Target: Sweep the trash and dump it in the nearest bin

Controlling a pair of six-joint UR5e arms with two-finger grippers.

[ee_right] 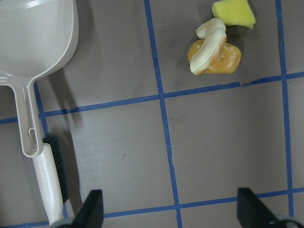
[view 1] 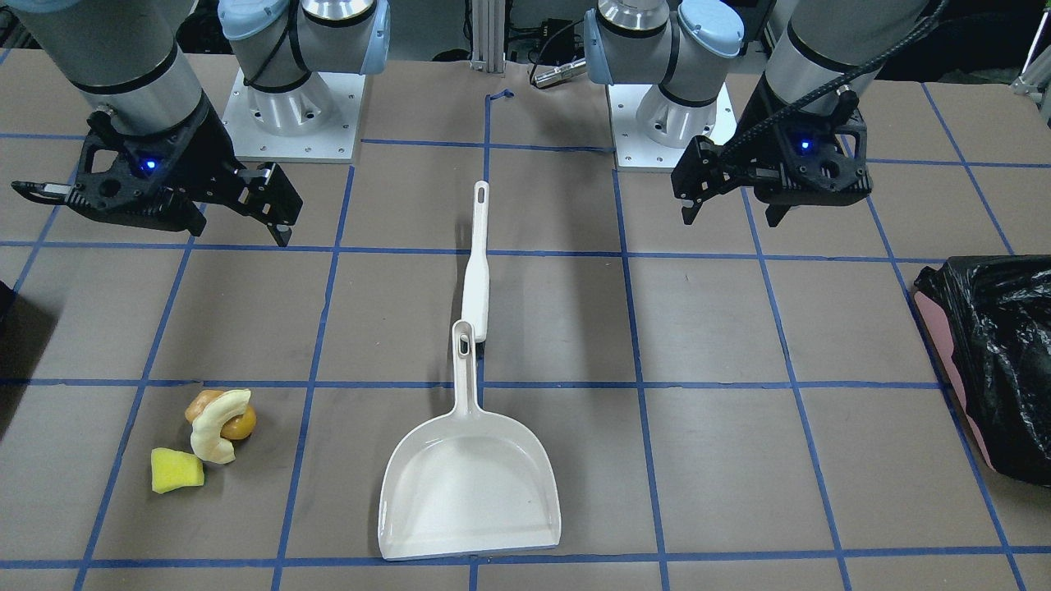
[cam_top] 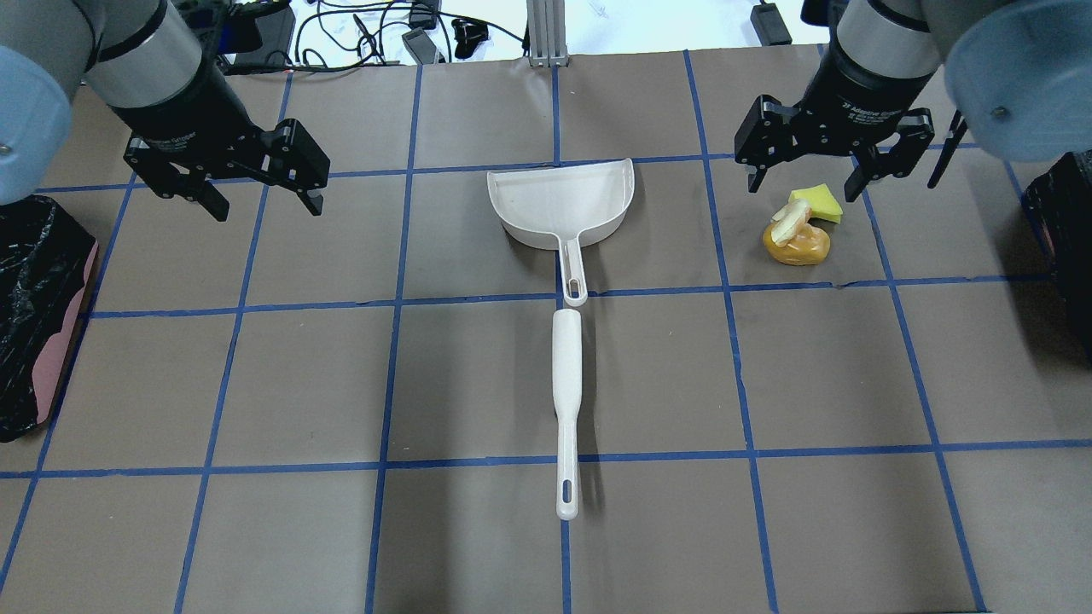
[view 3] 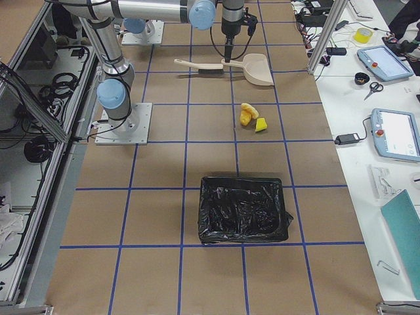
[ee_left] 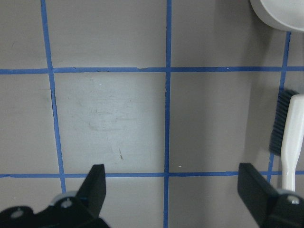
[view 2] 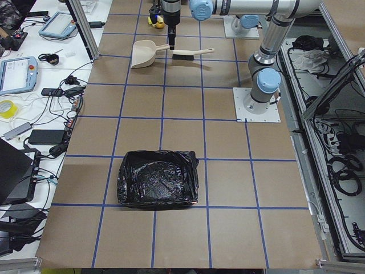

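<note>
The trash lies in one cluster: a yellow spongy block (view 1: pixel 176 470) (cam_top: pixel 816 203) (ee_right: pixel 233 13), a pale melon-like slice (view 1: pixel 215 427) (ee_right: pixel 209 40) and an orange-brown ball (cam_top: pixel 798 246) (ee_right: pixel 221 59) under the slice. A white dustpan (view 1: pixel 468 484) (cam_top: pixel 559 200) lies flat mid-table. A white brush (view 1: pixel 476 271) (cam_top: pixel 566 401) lies in line with its handle. My right gripper (cam_top: pixel 806 183) (ee_right: pixel 171 209) hangs open and empty above the trash. My left gripper (cam_top: pixel 260 205) (ee_left: pixel 173 190) hangs open and empty over bare table left of the dustpan.
A black-bag-lined bin (cam_top: pixel 34 315) (view 1: pixel 993 361) stands at the table's edge on my left side. Another black-lined bin (cam_top: pixel 1062 247) (view 3: pixel 243 210) stands at the edge on my right, nearer the trash. Blue tape lines grid the brown table top (cam_top: pixel 478 375).
</note>
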